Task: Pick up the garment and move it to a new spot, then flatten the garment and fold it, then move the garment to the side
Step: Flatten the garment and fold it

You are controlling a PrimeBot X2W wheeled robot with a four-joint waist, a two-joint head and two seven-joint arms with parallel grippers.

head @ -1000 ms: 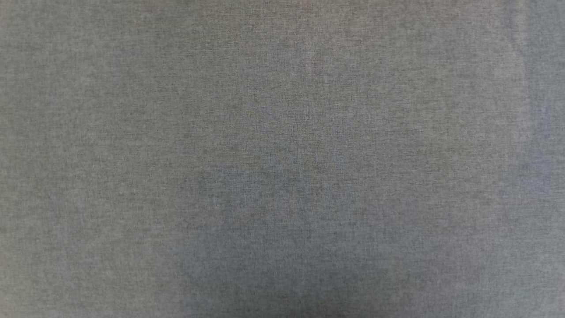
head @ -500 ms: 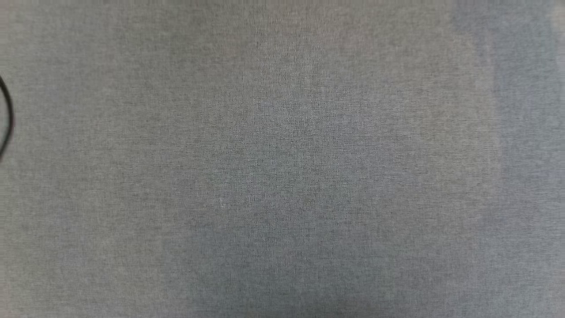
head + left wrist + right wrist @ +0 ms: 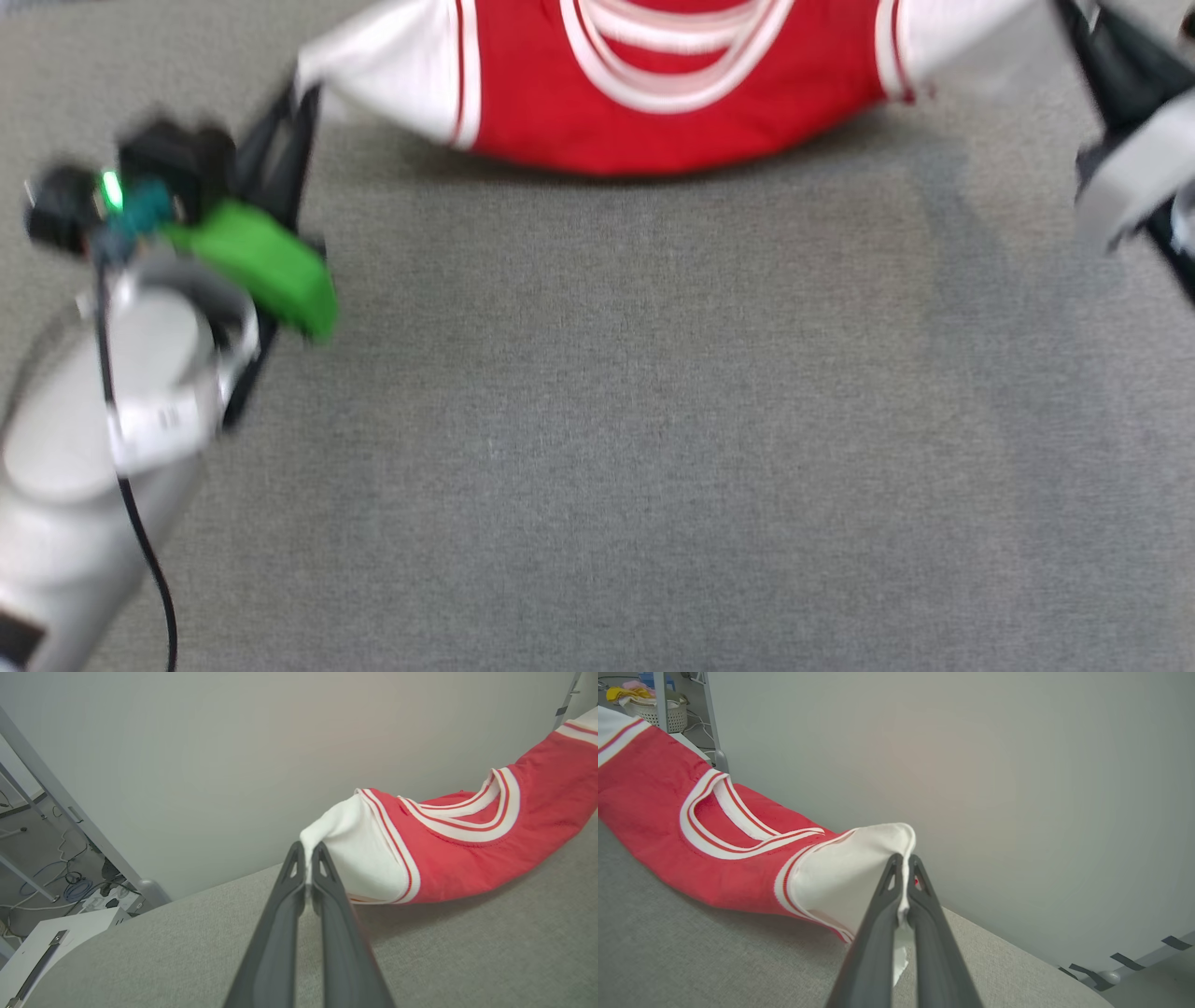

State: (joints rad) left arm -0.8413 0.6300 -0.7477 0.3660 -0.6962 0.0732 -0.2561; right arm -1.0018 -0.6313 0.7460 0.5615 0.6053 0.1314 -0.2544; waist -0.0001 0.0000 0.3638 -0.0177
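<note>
The garment, red with white sleeves and a red-white striped collar, hangs stretched between my two grippers, its red body sagging onto the grey table at the far edge. My left gripper is shut on the tip of one white sleeve, and the left wrist view shows its fingertips pinching the cloth. My right gripper is shut on the other white sleeve, with cloth squeezed between its tips. The collar opening faces up.
A plain grey wall stands right behind the table's far edge. Past the left end are a metal frame leg, floor cables and a white box. A white basket sits beyond the same end.
The head view has swung: before it held bare grey tabletop, with a dark cable at the left edge half a second ago. Now the stretched garment and both arms are in it.
</note>
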